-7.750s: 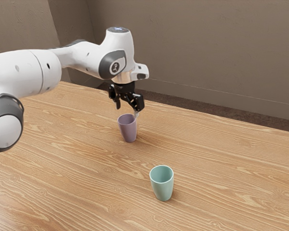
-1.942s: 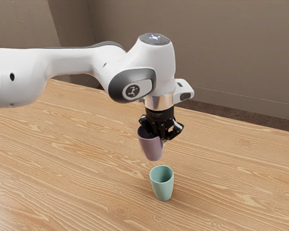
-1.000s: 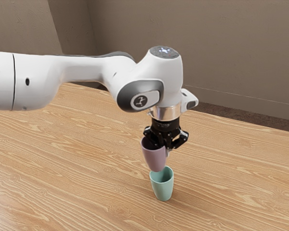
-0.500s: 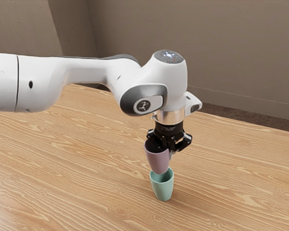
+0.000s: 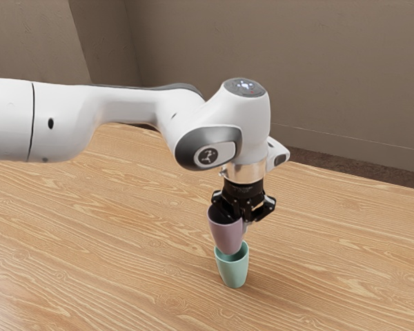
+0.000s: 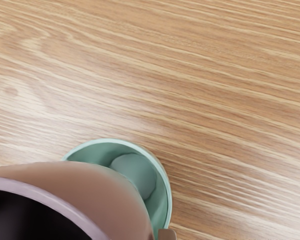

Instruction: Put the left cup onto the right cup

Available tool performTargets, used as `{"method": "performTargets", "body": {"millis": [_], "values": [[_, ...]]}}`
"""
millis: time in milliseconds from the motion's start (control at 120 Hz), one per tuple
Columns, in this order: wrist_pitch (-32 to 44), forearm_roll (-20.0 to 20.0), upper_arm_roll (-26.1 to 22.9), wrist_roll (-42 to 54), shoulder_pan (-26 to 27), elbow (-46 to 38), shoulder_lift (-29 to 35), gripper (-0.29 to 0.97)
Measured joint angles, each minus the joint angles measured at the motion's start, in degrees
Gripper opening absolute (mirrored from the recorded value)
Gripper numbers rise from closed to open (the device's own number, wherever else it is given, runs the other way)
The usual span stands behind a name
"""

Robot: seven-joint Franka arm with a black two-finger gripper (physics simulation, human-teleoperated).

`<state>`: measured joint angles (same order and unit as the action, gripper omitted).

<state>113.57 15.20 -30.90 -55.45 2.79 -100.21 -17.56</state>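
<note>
While the white arm (image 5: 124, 117) reaches in from the exterior view's left, the surroundings of the two cups are the wood-grain table (image 5: 90, 227) and a plain wall (image 5: 331, 62) beyond its far edge.

The gripper (image 5: 243, 215) is clamped on the rim of the lilac cup (image 5: 224, 234). That cup hangs tilted, with its base inside the mouth of the green cup (image 5: 232, 270), which stands upright on the near part of the table.

In the wrist view the lilac cup (image 6: 85, 195) is cut off at the frame edge and covers part of the green cup's (image 6: 162, 190) opening. Whether the lilac base touches the green inner wall cannot be made out.

Compared with half a second ago, the lilac cup sits slightly lower in the green cup. Nearly eight seconds ago it stood on the table, farther away and toward the exterior view's left.
</note>
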Motion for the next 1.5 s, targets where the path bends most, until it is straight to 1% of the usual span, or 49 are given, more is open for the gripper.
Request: {"method": "performTargets", "body": {"millis": [575, 767, 842, 925, 1025, 1150, 1500], "values": [[2.23, 0.74, -0.05, -1.10, -0.04, 0.09, -2.84, -0.10], [2.57, 0.66, 0.05, -1.05, 0.00, 0.08, -3.05, 0.32], [2.64, 0.66, 0.07, -1.03, 0.00, 0.08, -3.06, 0.42], [2.66, 0.64, 0.13, -1.00, 0.00, 0.08, -2.96, 0.51], [2.49, 0.63, 0.20, -0.96, -0.05, 0.23, -2.29, 0.57], [2.18, 0.63, 0.29, -0.91, -0.08, 0.52, -1.05, 0.62], [0.23, 0.62, 0.32, -0.90, -0.09, 1.44, 0.88, 0.67]]}}
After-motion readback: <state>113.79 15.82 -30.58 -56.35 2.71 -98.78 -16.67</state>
